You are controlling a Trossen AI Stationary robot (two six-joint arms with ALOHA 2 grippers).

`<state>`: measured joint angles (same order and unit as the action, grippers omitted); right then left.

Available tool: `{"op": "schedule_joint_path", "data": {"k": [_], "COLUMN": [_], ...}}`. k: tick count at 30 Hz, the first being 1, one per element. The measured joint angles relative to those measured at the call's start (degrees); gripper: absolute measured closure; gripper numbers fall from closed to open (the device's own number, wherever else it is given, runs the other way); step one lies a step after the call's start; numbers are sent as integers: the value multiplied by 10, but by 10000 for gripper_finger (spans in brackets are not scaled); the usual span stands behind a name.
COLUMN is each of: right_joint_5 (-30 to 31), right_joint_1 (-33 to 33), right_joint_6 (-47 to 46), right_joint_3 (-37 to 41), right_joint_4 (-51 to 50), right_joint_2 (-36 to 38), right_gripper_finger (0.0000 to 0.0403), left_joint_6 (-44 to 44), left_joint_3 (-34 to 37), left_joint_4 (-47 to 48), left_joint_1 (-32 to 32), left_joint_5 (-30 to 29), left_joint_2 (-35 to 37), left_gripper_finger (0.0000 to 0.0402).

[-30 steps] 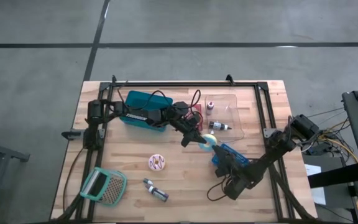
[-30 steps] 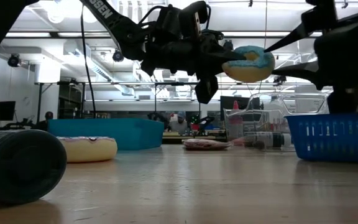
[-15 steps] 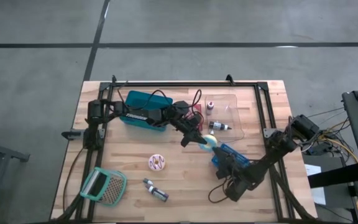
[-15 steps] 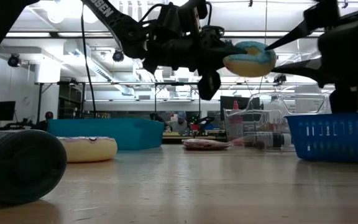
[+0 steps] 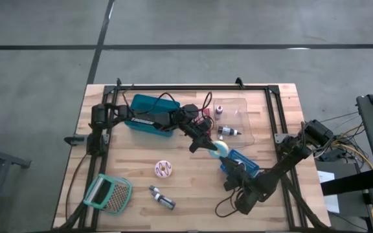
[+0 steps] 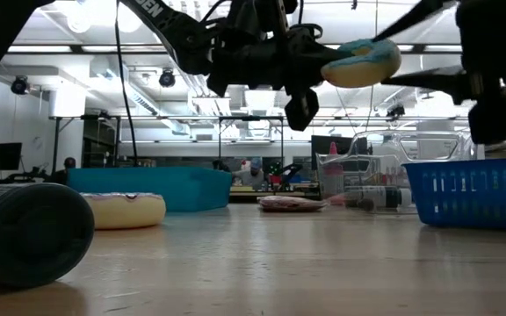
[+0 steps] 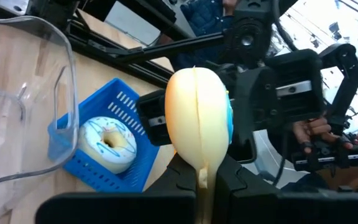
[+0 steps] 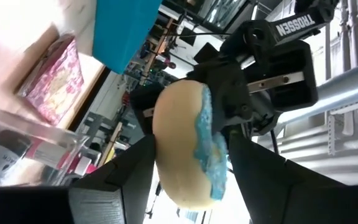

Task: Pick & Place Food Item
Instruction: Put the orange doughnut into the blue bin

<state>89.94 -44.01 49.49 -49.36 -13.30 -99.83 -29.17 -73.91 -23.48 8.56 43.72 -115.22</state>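
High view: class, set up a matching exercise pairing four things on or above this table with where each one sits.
Things:
1. blue-iced donut
2. pink donut
3. white donut
4. grater

Places:
A. inside the blue basket
B. near the table's front-left corner
C. on bare wood at the table's middle
D. in the air, held in the left gripper's fingers

Pairs: 1-D, 2-C, 3-A, 4-B

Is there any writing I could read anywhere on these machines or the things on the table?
"TROSSEN": white letters on the dark arm, behind the blue-iced donut.
"...SSEN": white letters, partly cut off, on the arm in the low view.
Pink packet and small bottles: print too small to read.
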Motion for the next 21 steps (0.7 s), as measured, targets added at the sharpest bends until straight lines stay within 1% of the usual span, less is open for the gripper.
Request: {"op": "schedule_joint_path", "data": {"k": [6,15,18,21], "right_joint_5": [0,-2,-1,-1], "right_joint_1": [4,23,32,35], "right_joint_6": [-6,-15,-15,-16], "right_joint_3": [-26,-21,-19,-18], "right_joint_4": [-42,-90,-91,-92], "right_joint_2": [0,0,0,0], "right_gripper_finger": [200,201,216,252], "left_joint_6": [1,13,15,17], "left_joint_3": [0,0,0,0], "left_joint_4": [2,12,13,13], "left_joint_1": [-1,-7,-9,-8], "left_joint_5": [0,3,4,4], "left_joint_2": [1,1,1,1], "left_gripper_finger": [395,391,391,391]}}
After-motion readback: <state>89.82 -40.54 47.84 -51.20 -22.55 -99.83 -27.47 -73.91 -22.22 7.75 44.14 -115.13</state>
